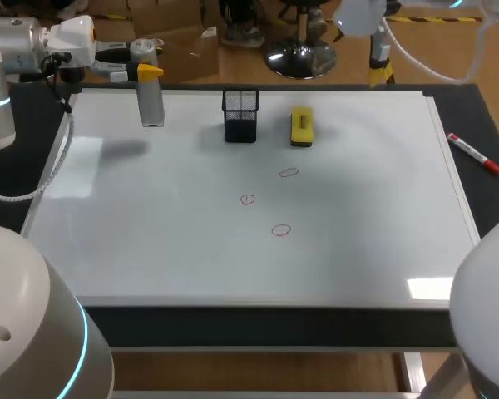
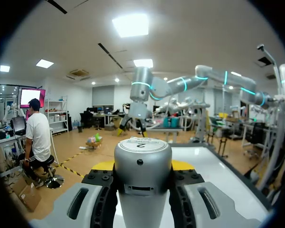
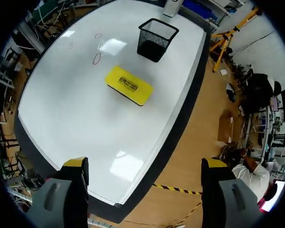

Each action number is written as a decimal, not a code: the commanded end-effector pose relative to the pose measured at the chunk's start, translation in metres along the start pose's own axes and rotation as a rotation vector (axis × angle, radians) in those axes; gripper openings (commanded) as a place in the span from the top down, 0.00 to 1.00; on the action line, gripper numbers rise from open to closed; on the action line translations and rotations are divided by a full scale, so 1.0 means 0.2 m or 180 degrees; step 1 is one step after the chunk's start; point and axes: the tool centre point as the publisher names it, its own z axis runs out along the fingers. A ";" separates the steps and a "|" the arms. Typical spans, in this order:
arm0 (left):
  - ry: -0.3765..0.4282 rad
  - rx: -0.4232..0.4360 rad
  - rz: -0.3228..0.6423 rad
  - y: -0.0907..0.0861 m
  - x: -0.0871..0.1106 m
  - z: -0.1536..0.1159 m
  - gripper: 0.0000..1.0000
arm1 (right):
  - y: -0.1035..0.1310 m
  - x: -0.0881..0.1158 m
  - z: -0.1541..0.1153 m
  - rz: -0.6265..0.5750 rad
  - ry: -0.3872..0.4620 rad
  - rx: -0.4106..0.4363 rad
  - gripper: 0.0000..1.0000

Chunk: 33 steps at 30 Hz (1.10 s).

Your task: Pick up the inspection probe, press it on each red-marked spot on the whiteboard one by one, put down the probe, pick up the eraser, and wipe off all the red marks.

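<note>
left tool grips probe marked "2" | right tool open | eraser print illegible

A black-edged table stands on a brown wooden floor beneath bright ceiling panels.

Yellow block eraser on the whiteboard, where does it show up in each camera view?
Head view: the yellow block eraser lies just right of the black mesh pen holder.
Left wrist view: not in it.
Right wrist view: it lies close beside that holder.
Shared landmark: the holder.
</note>
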 end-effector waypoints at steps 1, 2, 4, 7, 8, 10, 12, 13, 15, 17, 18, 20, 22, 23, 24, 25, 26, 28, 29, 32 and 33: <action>0.0004 0.0002 0.0002 0.00 0.00 0.00 1.00 | 0.01 -0.02 -0.02 0.0002 0.1224 0.0250 0.00; 0.0004 0.0002 0.0002 0.00 0.00 0.00 1.00 | 0.02 -0.03 0.01 -0.0086 0.1244 0.0231 0.00; 0.0004 0.0002 0.0002 0.00 0.00 0.00 1.00 | 0.06 -0.04 0.07 -0.0296 0.1193 0.0167 0.00; 0.0004 0.0002 0.0002 0.00 0.00 0.00 1.00 | 0.13 -0.02 0.14 -0.0516 0.1160 0.0083 0.00; 0.0004 0.0002 0.0002 0.00 0.00 0.00 1.00 | 0.13 -0.01 0.16 -0.0633 0.1133 0.0070 0.00; 0.0004 0.0002 0.0002 0.00 0.00 0.00 1.00 | 0.15 0.00 0.19 -0.0845 0.1137 0.0056 0.00; 0.0004 0.0002 0.0002 0.00 0.00 0.00 1.00 | 0.18 0.00 0.21 -0.1142 0.1138 0.0094 0.00; 0.0004 0.0002 0.0002 0.00 0.00 0.00 1.00 | 0.19 0.01 0.23 -0.1221 0.1183 0.0079 0.00; 0.0004 0.0002 0.0002 0.00 0.00 0.00 1.00 | 0.22 0.01 0.26 -0.1544 0.1184 0.0088 0.00; 0.0004 0.0002 0.0002 0.00 0.00 0.00 1.00 | 0.25 0.02 0.28 -0.1733 0.1095 0.0070 0.00; 0.0004 0.0002 0.0002 0.00 0.00 0.00 1.00 | 0.26 0.02 0.29 -0.1882 0.1007 0.0049 0.00; 0.0004 0.0002 0.0002 0.00 0.00 0.00 1.00 | 0.29 0.03 0.32 -0.2101 0.0973 0.0002 0.00; 0.0004 0.0002 0.0002 0.00 0.00 0.00 1.00 | 0.33 0.02 0.35 -0.2310 0.0943 -0.0041 0.00; 0.0004 0.0002 0.0002 0.00 0.00 0.00 1.00 | 0.34 0.02 0.35 -0.2410 0.0892 -0.0048 0.00; 0.0004 0.0002 0.0002 0.00 0.00 0.00 1.00 | 0.35 0.03 0.35 -0.2522 0.0779 -0.0084 0.00; 0.0004 0.0002 0.0002 0.00 0.00 0.00 1.00 | 0.36 0.03 0.36 -0.2590 0.0687 -0.0131 0.00; 0.0004 0.0002 0.0002 0.00 0.00 0.00 1.00 | 0.37 0.04 0.36 -0.2686 0.0638 -0.0167 0.00; 0.0004 0.0002 0.0002 0.00 0.00 0.00 1.00 | 0.40 0.04 0.37 -0.2843 0.0566 -0.0205 0.00; 0.0004 0.0002 0.0002 0.00 0.00 0.00 1.00 | 0.41 0.04 0.38 -0.2937 0.0548 -0.0221 0.00; 0.0004 0.0002 0.0002 0.00 0.00 0.00 1.00 | 0.43 0.05 0.40 -0.3060 0.0463 -0.0287 0.00; 0.0004 0.0002 0.0002 0.00 0.00 0.00 1.00 | 0.44 0.05 0.41 -0.3114 0.0437 -0.0293 0.00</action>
